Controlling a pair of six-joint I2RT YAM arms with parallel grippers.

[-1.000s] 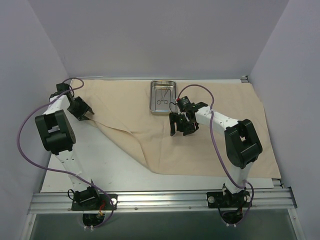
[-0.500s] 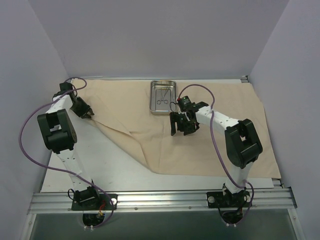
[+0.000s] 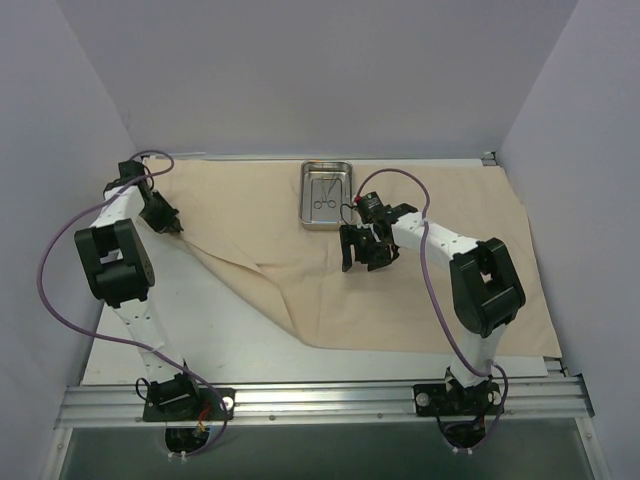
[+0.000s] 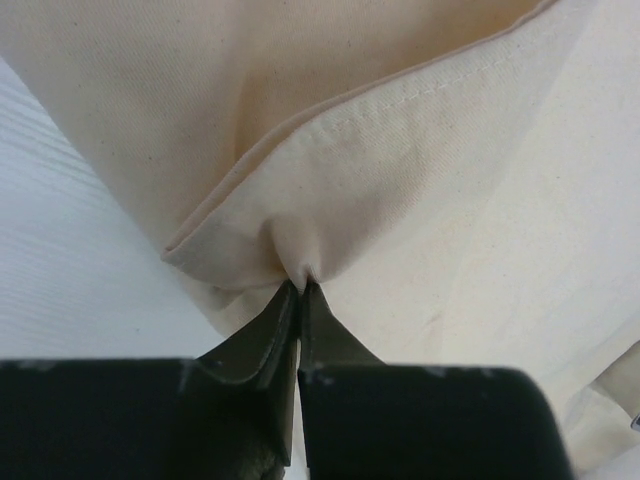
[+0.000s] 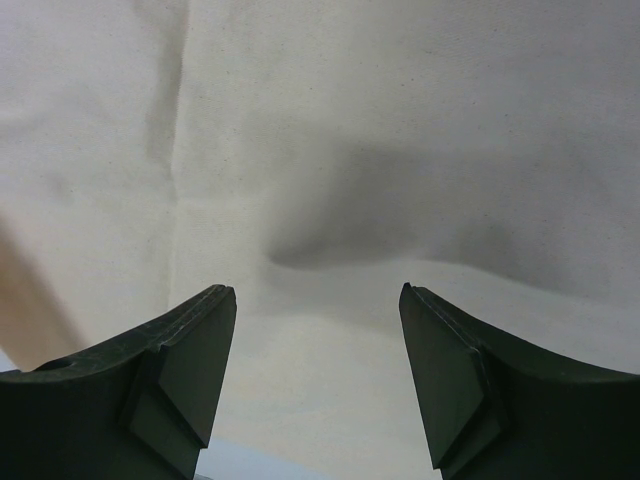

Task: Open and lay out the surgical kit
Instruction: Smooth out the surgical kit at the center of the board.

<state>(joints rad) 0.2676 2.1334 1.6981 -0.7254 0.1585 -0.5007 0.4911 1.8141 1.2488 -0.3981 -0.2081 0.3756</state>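
The left arm (image 3: 120, 265) stretches to the cloth wrap's (image 3: 350, 310) far-left edge, with the left fingers (image 4: 262, 340) pinching a fold. The right arm (image 3: 485, 285) is bent, with the right fingers (image 5: 190, 350) spread over the wrap's middle.

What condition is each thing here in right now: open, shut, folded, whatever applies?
beige cloth wrap: mostly spread flat, its left part folded over and wrinkled.
steel tray: uncovered, resting on the cloth at the far side.
scissor-like instrument: lying flat inside the tray.
left gripper: shut on a folded edge of the cloth.
right gripper: open, empty, over the cloth.
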